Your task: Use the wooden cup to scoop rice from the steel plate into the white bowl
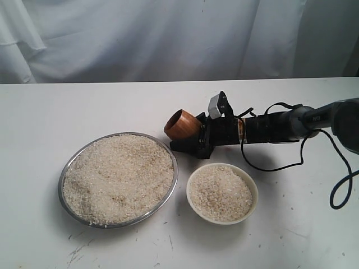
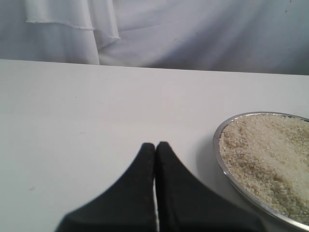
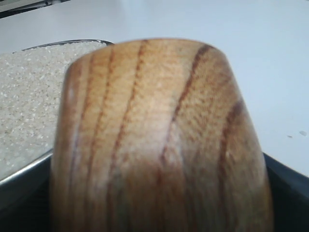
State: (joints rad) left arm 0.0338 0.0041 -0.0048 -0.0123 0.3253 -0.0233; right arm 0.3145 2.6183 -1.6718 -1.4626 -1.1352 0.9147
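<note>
The steel plate (image 1: 68, 170) lies front left, heaped with rice (image 1: 118, 178). To its right stands the white bowl (image 1: 251, 206), also filled with rice (image 1: 220, 193). My right gripper (image 1: 193, 139) reaches in from the right, shut on the wooden cup (image 1: 181, 125). The cup is tipped on its side, mouth toward the left, just behind the plate's right rim. In the right wrist view the cup (image 3: 159, 140) fills the frame, with the plate (image 3: 29, 169) beside it. My left gripper (image 2: 155, 145) is shut and empty over bare table, left of the plate (image 2: 241, 183); it is out of the exterior view.
A white cloth backdrop (image 1: 168, 33) hangs behind the table's far edge. The right arm's black cable (image 1: 336, 185) loops over the table at the right. Bare white tabletop (image 1: 84, 106) stretches behind and left of the plate.
</note>
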